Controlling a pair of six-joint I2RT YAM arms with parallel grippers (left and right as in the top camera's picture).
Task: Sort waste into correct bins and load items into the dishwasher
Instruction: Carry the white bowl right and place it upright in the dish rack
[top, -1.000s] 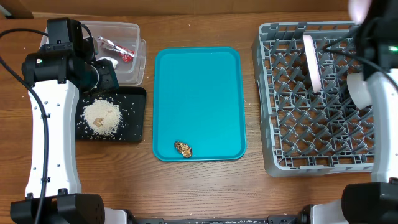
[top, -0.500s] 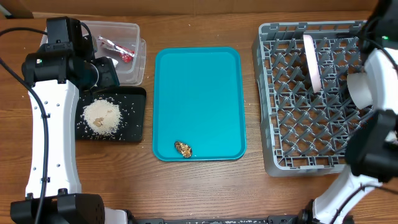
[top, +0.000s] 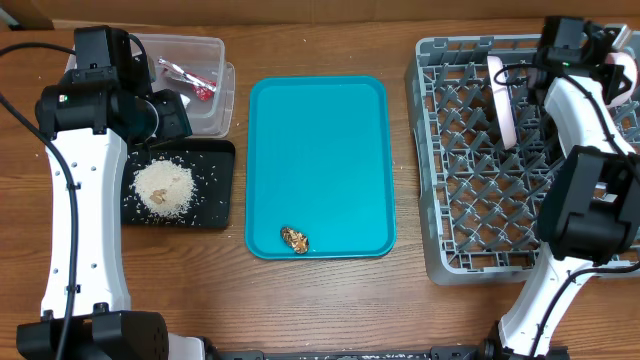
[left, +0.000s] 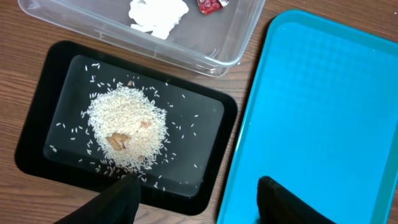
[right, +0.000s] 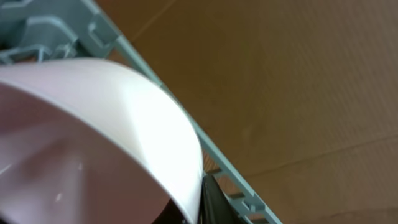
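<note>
The clear tub (top: 205, 108) holds the red wrapper (top: 196, 85) and the white tissue (left: 158, 11). The black tray (top: 222, 190) holds the pile of rice (top: 163, 187). The brown food scrap (top: 293, 238) lies on the teal tray (top: 320, 150). My left gripper (left: 199, 205) is open and empty, above the black tray. The white plate (top: 498, 95) stands on edge in the grey dish rack (top: 450, 200). My right gripper (right: 200, 208) is shut on the rim of a white bowl (right: 93, 137) at the rack's far right corner.
The left arm (top: 85, 180) stretches along the left side, partly over the tub. The right arm (top: 585, 130) crosses the rack's right half. Brown cardboard (right: 298, 93) lies beyond the rack's edge (right: 231, 180).
My right arm has come down toward the rack's far right corner, with the white bowl in the gripper. The left arm has not moved.
</note>
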